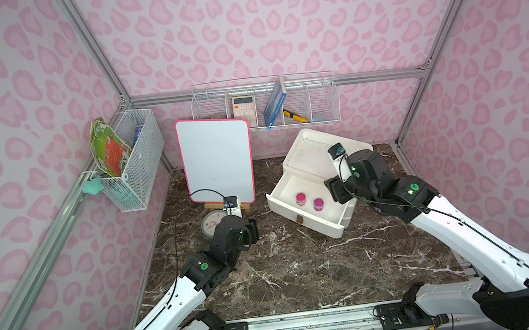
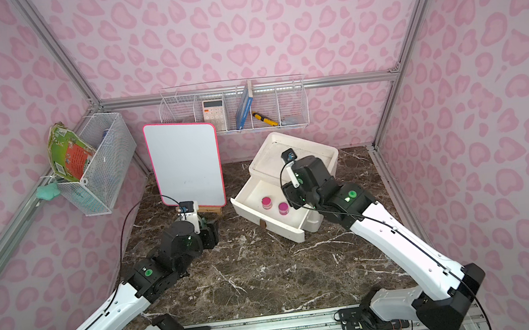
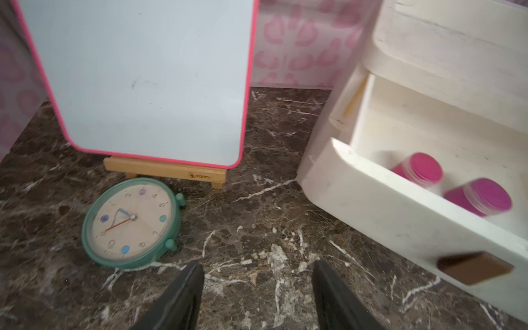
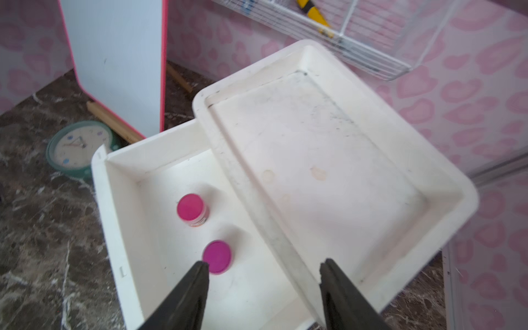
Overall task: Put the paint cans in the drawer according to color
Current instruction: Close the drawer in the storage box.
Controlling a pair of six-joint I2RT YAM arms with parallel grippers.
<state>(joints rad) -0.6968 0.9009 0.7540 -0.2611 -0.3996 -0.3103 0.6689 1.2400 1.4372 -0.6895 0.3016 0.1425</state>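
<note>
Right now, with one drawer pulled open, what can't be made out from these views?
Drawers beneath the open drawer: covered by it and the chest top in every view; contents unseen.
Both pink cans: label print blurred or too small everywhere.
Clock: partly behind the left arm in a top view.
Blue item in the side basket: indistinct behind mesh, unidentifiable.

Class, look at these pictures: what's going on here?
A white chest has one drawer pulled out, with two pink cans standing inside. The right gripper hovers open and empty over that drawer. The left gripper, also open and empty, hangs above the table by the clock.
</note>
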